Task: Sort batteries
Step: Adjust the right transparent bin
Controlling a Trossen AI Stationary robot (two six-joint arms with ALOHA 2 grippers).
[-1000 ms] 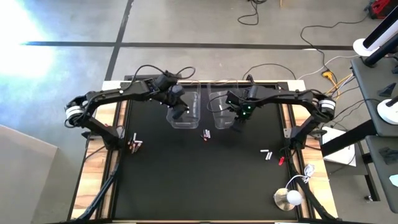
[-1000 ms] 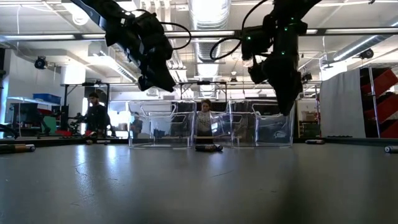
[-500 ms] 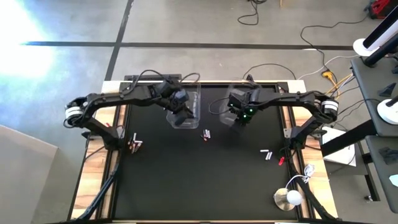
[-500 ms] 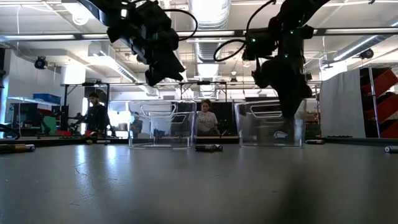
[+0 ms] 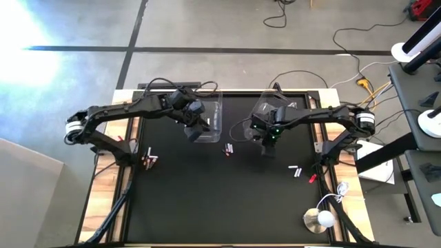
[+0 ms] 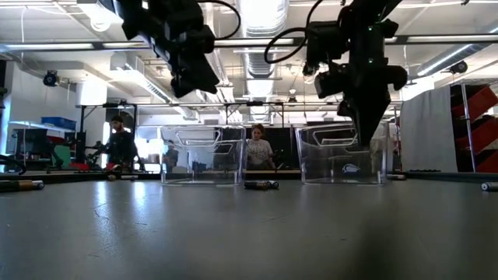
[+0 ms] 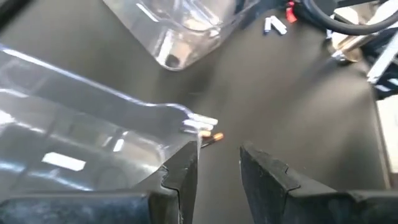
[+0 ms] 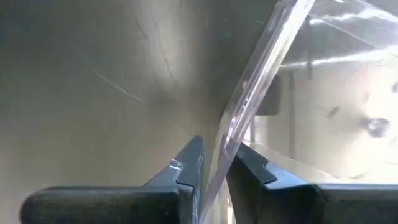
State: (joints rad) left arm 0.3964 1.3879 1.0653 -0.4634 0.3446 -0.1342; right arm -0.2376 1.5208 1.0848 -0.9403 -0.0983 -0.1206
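the batteries (image 5: pixel 228 148) nearest the work lie as a small cluster on the black table (image 5: pixel 207 200), between the two grippers and a little toward the front of both; in the left wrist view the same cluster (image 7: pixel 202 127) shows just past the corner of the left clear bin (image 7: pixel 81 134), ahead of the fingertips. the left gripper (image 5: pixel 196 130) hangs over the near edge of the left clear bin (image 5: pixel 207 120), its fingers narrowly apart with nothing between them. the right gripper (image 5: pixel 266 135) is at the near wall of the right clear bin (image 5: pixel 258 110); in the right wrist view its fingers (image 8: pixel 186 165) are pinched onto the bin's thin clear wall (image 8: pixel 249 99). more batteries (image 5: pixel 295 171) lie well off to the right gripper's outer front side, and another few (image 5: pixel 149 158) lie at the table's left edge, outward and forward of the left gripper. in the low view the cluster (image 6: pixel 261 184) rests between the two bins.
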